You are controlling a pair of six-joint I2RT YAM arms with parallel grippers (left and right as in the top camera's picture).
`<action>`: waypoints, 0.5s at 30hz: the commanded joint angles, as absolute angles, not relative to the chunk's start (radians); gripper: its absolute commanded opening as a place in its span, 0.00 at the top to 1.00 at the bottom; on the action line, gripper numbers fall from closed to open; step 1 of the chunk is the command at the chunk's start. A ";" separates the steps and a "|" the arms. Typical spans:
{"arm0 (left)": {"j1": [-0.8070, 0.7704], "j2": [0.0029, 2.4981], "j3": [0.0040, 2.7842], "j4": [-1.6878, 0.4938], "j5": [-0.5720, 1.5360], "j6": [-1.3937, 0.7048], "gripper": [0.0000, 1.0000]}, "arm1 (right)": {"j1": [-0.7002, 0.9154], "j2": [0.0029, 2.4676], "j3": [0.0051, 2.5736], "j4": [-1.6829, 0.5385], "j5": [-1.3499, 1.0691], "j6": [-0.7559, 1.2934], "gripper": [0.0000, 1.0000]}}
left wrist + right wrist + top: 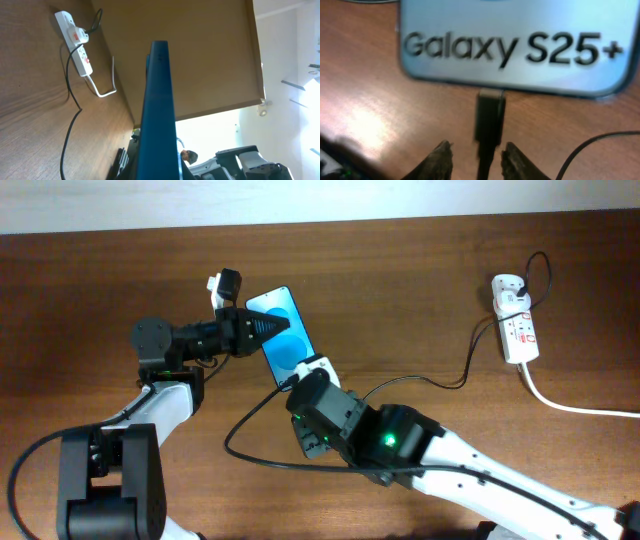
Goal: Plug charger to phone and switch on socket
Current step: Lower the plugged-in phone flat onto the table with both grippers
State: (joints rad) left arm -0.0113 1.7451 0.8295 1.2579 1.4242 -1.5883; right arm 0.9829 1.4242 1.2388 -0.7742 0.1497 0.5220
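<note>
Phone angled diagonal, port end meeting charger plug.
My left fingers clamp it; right fingers loose around plug.

A brown wood-grain worktop fills nearly all of my overhead view, its grain running left to right. A pale, plain strip runs along the far edge; wall or floor, I cannot tell. On my left wrist feed, the room past the worktop's edge is washed out white by strong light, with grey shapes too blurred to name. On my right wrist feed, a soft glare patch lies on the wood
</note>
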 commanded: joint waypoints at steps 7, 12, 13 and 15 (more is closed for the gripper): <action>-0.013 1.743 0.841 1.267 1.502 -1.550 1.00 | 0.987 1.431 1.276 -0.689 0.222 0.520 0.96; -0.063 1.743 0.841 1.332 1.532 -1.551 1.00 | 0.986 1.431 1.276 -0.601 0.248 0.492 0.96; -0.076 1.743 0.841 1.332 1.536 -1.551 1.00 | 0.986 1.431 1.276 -0.583 0.248 0.458 0.96; -0.101 1.743 0.838 1.339 1.574 -1.550 1.00 | 0.986 1.431 1.296 -0.583 0.248 0.437 0.96</action>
State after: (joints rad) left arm -0.0128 1.7451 0.8513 1.3224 1.4403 -1.5776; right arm 0.9825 1.4376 1.2415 -0.6716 0.2115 0.4957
